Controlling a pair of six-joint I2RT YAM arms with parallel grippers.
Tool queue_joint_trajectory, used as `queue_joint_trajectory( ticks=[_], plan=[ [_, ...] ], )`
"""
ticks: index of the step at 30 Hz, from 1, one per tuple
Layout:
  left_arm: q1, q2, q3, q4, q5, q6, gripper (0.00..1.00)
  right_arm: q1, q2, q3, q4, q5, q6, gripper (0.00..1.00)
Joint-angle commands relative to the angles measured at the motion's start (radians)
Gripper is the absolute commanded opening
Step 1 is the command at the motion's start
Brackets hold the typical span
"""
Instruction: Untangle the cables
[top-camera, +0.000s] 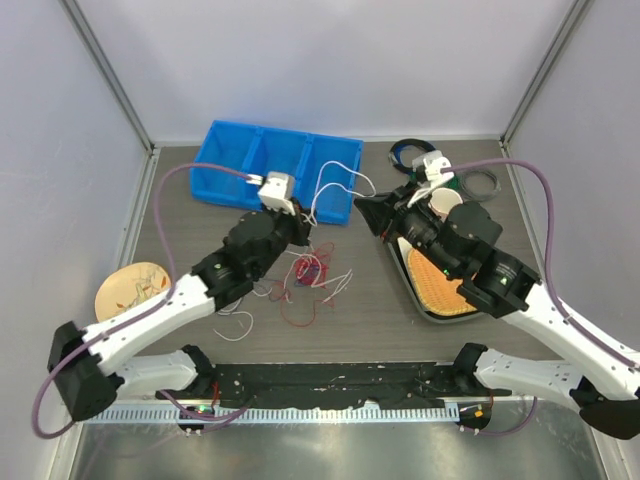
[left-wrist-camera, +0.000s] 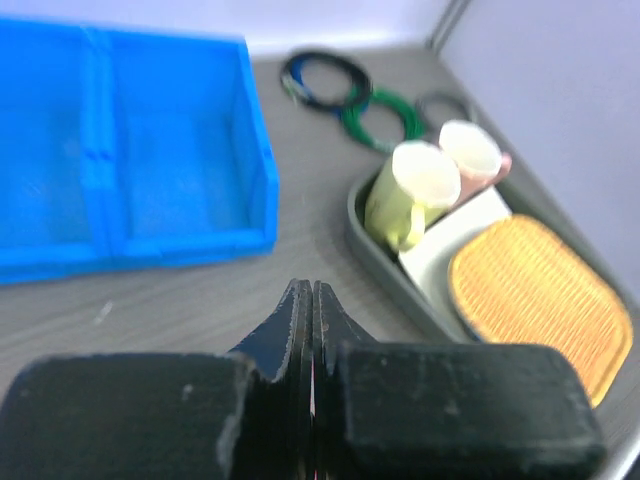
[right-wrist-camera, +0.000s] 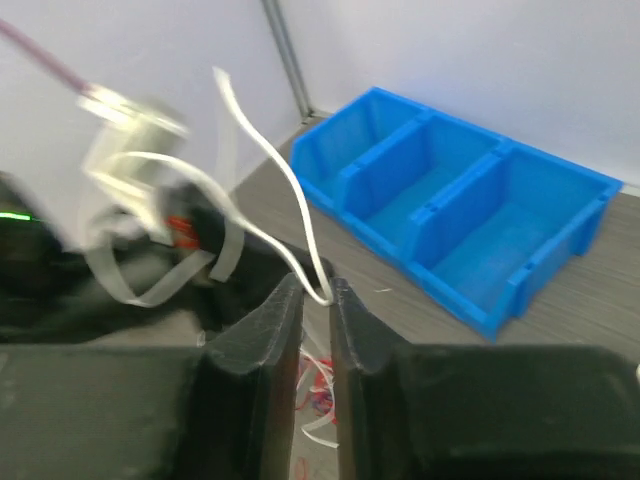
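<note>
Cables (top-camera: 311, 270): a small knot of thin red, white and dark blue wire on the tabletop (top-camera: 370, 320), between my two arms and just on the near side of the bin.
Heading: the knot itself points no single way. Loose white ends trail off to the near left. One white strand (right-wrist-camera: 288, 185) lifts off the heap and runs far-right up to my right claw, so its long axis goes near-left to far-right.
Right claw (right-wrist-camera: 318, 292): the jaws stand a slit apart. A bend of the white strand sits in the slit and is thinner than the gap, so it is not squeezed.
Left claw (left-wrist-camera: 310, 292): the jaws are pressed flat together over the far edge of the knot. A thin reddish line shows in the seam, and I cannot tell whether it is a pinched wire.
Bin (top-camera: 215, 170): smooth blue plastic with straight walls and three compartments. A loop of the white strand crosses its right end, and I cannot tell whether it lies inside or hangs above.
Tray (left-wrist-camera: 365, 235): dark grey with rounded corners. It holds a yellow-green cup (left-wrist-camera: 412, 190), a pink cup (left-wrist-camera: 472, 152), a flat white piece (left-wrist-camera: 455, 240) and an orange woven mat (left-wrist-camera: 540, 290).
Rings: green (left-wrist-camera: 380, 118), black-and-blue (left-wrist-camera: 325, 80) and grey (left-wrist-camera: 445, 105) coils lie flat beyond the tray.
Plate (top-camera: 128, 290): round, tan and patterned, at the left edge of the tabletop.
</note>
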Motion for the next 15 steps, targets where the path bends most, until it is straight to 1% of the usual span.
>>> queue_joint_trajectory(
  ticks=[1, 2, 3, 4, 6, 7, 8, 11, 13, 14, 15],
  plan=[
    [-0.002, -0.157, 0.090, -0.063, -0.169, 0.052, 0.00, -0.001, 0.069, 0.084, -0.053, 0.143, -0.072, 0.35],
    [-0.003, -0.193, 0.101, -0.077, -0.186, 0.061, 0.00, 0.001, 0.080, 0.090, -0.055, 0.135, -0.080, 0.41],
    [-0.003, -0.213, 0.104, -0.094, -0.203, 0.069, 0.00, -0.001, 0.099, 0.098, -0.053, 0.093, -0.108, 0.46],
    [-0.002, -0.230, 0.107, -0.100, -0.203, 0.070, 0.00, -0.001, 0.106, 0.099, -0.053, 0.079, -0.111, 0.56],
    [-0.003, -0.270, 0.110, -0.117, -0.180, 0.064, 0.00, -0.001, 0.101, 0.076, -0.007, 0.030, -0.123, 0.63],
    [-0.003, -0.278, 0.114, -0.117, -0.174, 0.058, 0.00, -0.001, 0.097, 0.061, 0.043, -0.045, -0.134, 0.66],
    [-0.002, -0.284, 0.127, -0.160, -0.176, 0.049, 0.00, -0.001, 0.094, 0.047, 0.062, -0.070, -0.143, 0.68],
    [-0.002, -0.293, 0.154, -0.180, -0.200, 0.020, 0.00, -0.001, 0.084, -0.008, 0.116, -0.159, -0.168, 0.74],
    [-0.003, -0.284, 0.173, -0.203, -0.196, -0.002, 0.00, -0.001, 0.097, -0.057, 0.140, -0.260, -0.207, 0.76],
    [-0.003, -0.283, 0.188, -0.227, -0.189, -0.008, 0.00, -0.001, 0.106, -0.075, 0.142, -0.370, -0.223, 0.76],
    [-0.002, -0.275, 0.196, -0.238, -0.186, -0.014, 0.00, -0.001, 0.116, -0.114, 0.142, -0.432, -0.240, 0.76]
  ],
)
